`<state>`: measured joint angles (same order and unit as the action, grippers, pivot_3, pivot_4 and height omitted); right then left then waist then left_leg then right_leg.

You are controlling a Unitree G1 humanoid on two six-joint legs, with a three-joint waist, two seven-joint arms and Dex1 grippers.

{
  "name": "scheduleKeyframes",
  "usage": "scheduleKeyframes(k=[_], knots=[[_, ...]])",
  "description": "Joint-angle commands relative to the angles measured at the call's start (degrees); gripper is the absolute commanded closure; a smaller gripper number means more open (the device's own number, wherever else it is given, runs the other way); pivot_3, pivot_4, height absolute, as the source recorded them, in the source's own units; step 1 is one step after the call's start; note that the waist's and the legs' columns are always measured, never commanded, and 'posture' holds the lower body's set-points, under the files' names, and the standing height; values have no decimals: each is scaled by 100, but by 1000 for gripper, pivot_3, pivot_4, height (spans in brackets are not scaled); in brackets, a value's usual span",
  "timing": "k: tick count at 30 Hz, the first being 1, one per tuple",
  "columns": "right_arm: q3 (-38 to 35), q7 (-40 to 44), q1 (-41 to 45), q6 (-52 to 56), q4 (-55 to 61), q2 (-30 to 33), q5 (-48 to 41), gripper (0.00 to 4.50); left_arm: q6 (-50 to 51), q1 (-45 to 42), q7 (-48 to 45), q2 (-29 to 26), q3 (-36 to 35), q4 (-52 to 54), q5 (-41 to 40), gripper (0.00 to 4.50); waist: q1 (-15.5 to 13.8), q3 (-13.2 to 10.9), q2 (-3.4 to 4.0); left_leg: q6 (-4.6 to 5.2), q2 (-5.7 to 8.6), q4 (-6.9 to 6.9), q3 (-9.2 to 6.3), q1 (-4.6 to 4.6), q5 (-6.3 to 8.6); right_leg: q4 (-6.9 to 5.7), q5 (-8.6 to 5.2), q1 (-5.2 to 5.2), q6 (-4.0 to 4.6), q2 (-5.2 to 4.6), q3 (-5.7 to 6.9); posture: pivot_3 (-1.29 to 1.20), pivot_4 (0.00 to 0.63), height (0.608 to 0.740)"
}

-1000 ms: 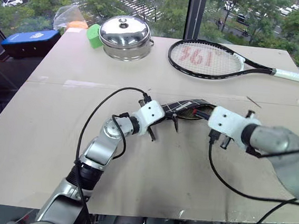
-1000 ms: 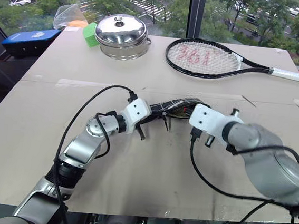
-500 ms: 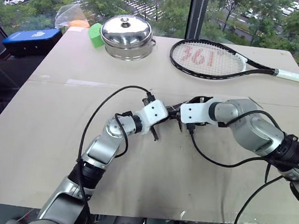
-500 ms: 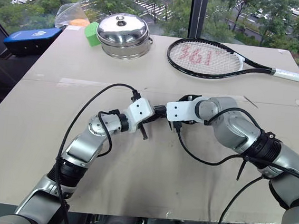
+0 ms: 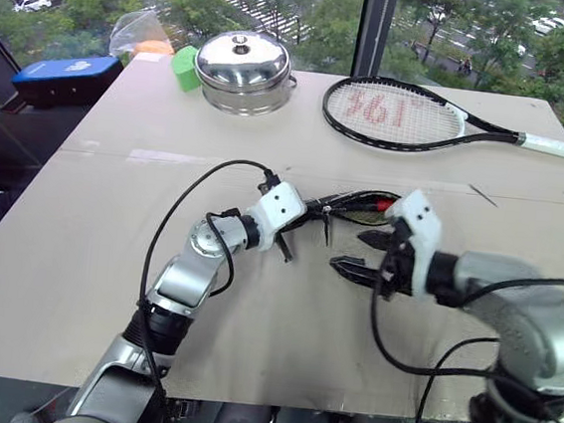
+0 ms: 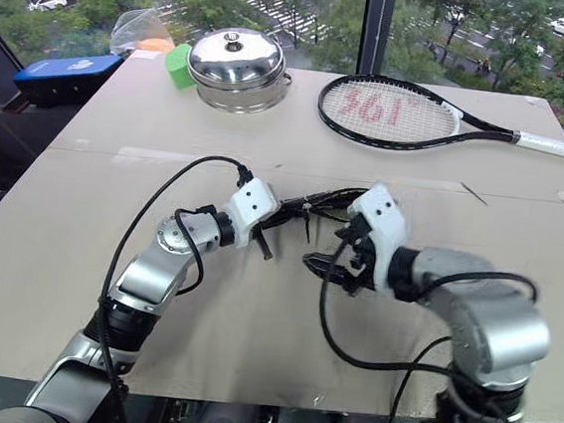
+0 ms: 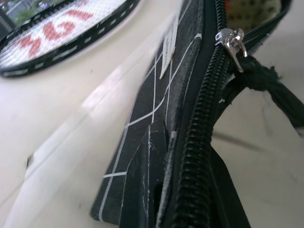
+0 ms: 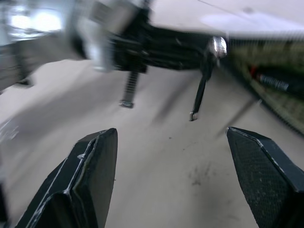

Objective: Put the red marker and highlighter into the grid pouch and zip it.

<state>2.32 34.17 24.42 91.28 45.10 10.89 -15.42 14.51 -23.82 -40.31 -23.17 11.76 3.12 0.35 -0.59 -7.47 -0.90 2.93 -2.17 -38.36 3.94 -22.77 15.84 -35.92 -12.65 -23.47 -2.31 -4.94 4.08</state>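
Observation:
The grid pouch (image 5: 355,203) lies mid-table, black with white lines, and its mouth gapes along the right part. My left gripper (image 5: 309,212) is shut on the pouch's left end; the left wrist view shows its fingers clamped on the pouch (image 7: 156,109) just short of the silver zipper pull (image 7: 232,42). The red marker (image 8: 269,80) lies inside the pouch, showing as a red spot (image 5: 388,196) at the opening. The highlighter is hidden. My right gripper (image 5: 358,254) hovers open, nearer me than the pouch, with its jaws wide (image 8: 178,171) and nothing between them.
At the back of the table stand a steel pot with its lid (image 5: 244,68), a green block (image 5: 181,65) and a tennis racket (image 5: 401,113). A blue case (image 5: 60,75) and a plastic bag (image 5: 140,30) sit at the far left corner.
My right gripper went from the pouch's right end to the zipper beside the left gripper, then opened and drew back toward me. The left gripper kept its hold.

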Motion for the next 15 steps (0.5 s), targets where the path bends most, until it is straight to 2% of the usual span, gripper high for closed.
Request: scheduleKeyframes(k=[1, 8, 12, 15], knots=[[43, -776, 36, -467, -456, -477, 254, 837, -24, -142, -44, -4, -70, 39, -111, 4500, -1, 1, -2, -1, 2, 0, 0, 0, 0, 1, 7, 0, -12, 4, 0, 0, 150, 740], [-130, -1303, 614, -1305, -1549, -1041, 199, 837, 60, -156, -70, -21, -18, 212, -92, 4500, 0, 0, -1, -25, 7, 2, 4, -2, -15, 4, 7, 0, -15, 16, -2, 0, 150, 740], [-177, -1324, 801, -1560, -1830, -1060, 50, 1986, 94, -131, -59, -43, 4, 330, -58, 4500, 0, 0, -1, -24, 5, 4, 3, -2, -14, 5, 7, 0, -15, 19, -2, 0, 150, 740], [-252, -1338, 857, -1528, -1809, -1084, -128, 3540, 120, -105, -37, -63, -5, 384, -41, 4500, 2, 0, 0, -24, 4, 4, 4, -2, -14, 5, 7, 0, -15, 20, -3, 0, 150, 740]])
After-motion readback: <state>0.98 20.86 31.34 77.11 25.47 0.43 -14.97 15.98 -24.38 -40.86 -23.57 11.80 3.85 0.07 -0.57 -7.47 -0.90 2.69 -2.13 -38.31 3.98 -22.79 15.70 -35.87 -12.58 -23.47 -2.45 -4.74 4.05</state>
